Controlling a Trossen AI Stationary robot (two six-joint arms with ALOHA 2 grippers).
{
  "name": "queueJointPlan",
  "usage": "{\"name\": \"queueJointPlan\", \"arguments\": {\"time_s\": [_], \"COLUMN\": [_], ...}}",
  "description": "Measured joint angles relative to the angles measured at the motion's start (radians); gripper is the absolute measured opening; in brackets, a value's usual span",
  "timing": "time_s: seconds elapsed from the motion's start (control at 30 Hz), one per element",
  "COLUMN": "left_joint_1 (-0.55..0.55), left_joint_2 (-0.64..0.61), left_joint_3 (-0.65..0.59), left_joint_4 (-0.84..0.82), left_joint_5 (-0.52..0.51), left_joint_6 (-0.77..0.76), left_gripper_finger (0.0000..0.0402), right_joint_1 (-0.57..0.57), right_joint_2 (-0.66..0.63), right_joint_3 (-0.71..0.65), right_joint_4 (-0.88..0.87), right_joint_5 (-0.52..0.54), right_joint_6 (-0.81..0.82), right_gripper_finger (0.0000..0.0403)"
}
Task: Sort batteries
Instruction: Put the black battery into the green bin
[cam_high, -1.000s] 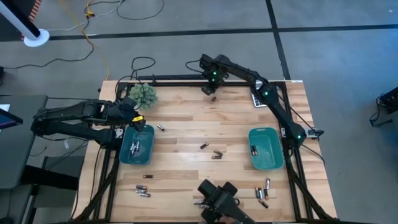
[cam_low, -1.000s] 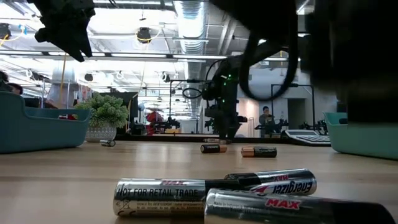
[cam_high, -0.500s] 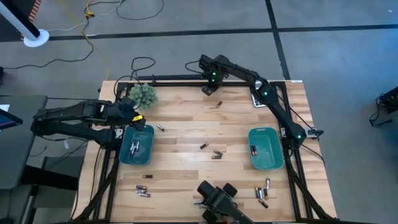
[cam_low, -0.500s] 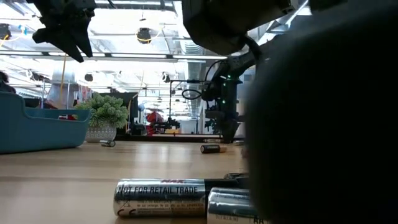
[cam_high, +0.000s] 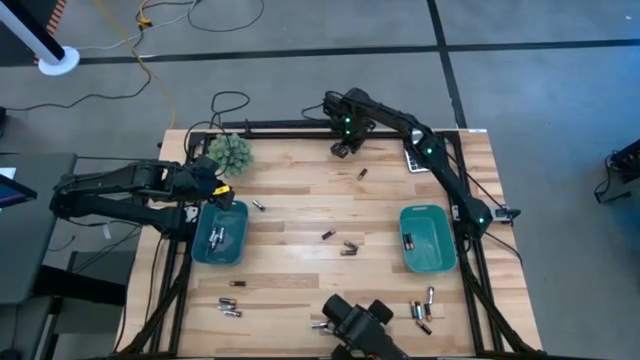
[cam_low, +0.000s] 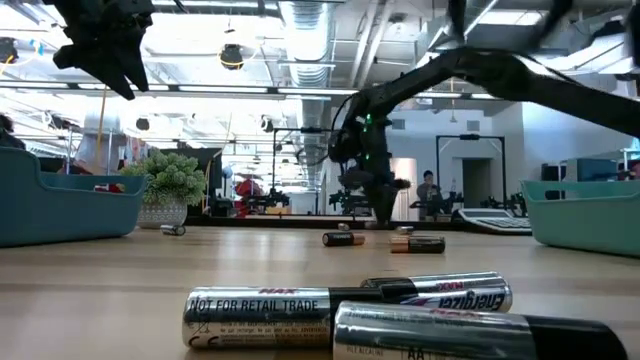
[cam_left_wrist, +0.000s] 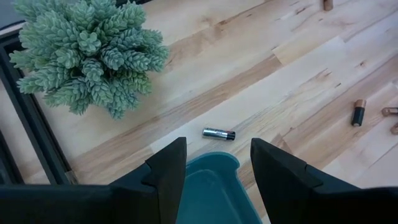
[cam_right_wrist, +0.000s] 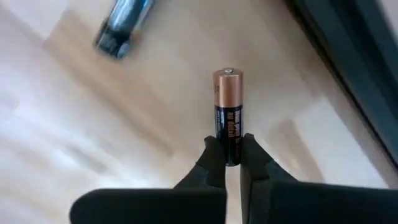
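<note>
The right gripper (cam_right_wrist: 229, 163) has shifted slightly and clamped onto a copper-topped battery (cam_right_wrist: 227, 115) to the right of the plant (cam_high: 229, 152). Held only by its end, it could pivot free. The left gripper (cam_left_wrist: 214, 168) hangs spread over the teal bin (cam_left_wrist: 214, 193).

overhead, table-level and two close wrist views

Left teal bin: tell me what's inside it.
In the high view the left bin holds a few batteries lying loose on its floor. The left gripper, open, hangs over its far rim and covers that corner, so anything there is hidden.
</note>
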Motion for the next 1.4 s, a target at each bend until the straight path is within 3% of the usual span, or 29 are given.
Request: {"name": "queueJointPlan", "arguments": {"time_s": [0.27, 0.5, 0.6, 0.73, 1.03, 1.2, 1.4], "left_joint_1": [0.000, 0.000, 0.000, 0.000, 0.000, 0.000, 0.000], "left_joint_2": [0.000, 0.000, 0.000, 0.000, 0.000, 0.000, 0.000], "left_joint_3": [0.000, 0.000, 0.000, 0.000, 0.000, 0.000, 0.000], "left_joint_4": [0.000, 0.000, -0.001, -0.001, 0.000, 0.000, 0.000], "left_joint_5": [0.001, 0.001, 0.029, 0.050, 0.051, 0.051, 0.051], "left_joint_6": [0.008, -0.003, 0.001, 0.020, 0.022, 0.023, 0.023], "left_gripper_finger": [0.0174, 0.0174, 0.0174, 0.0174, 0.0174, 0.0174, 0.0174], "right_joint_1": [0.040, 0.154, 0.219, 0.301, 0.475, 0.578, 0.704], "right_joint_2": [-0.185, -0.423, -0.535, -0.720, -1.106, -1.212, -1.217], "right_joint_3": [0.002, 0.003, -0.059, -0.254, -0.873, -1.145, -1.317], "right_joint_4": [-0.101, -0.098, -0.096, -0.088, 0.069, 0.119, 0.138], "right_joint_5": [0.004, 0.035, 0.093, 0.211, 0.237, 0.237, 0.174], "right_joint_6": [0.044, 0.102, 0.149, 0.285, 0.763, 1.045, 1.243], "right_gripper_finger": [0.0007, 0.0012, 0.0014, 0.0015, 0.0016, 0.0016, 0.0016]}}
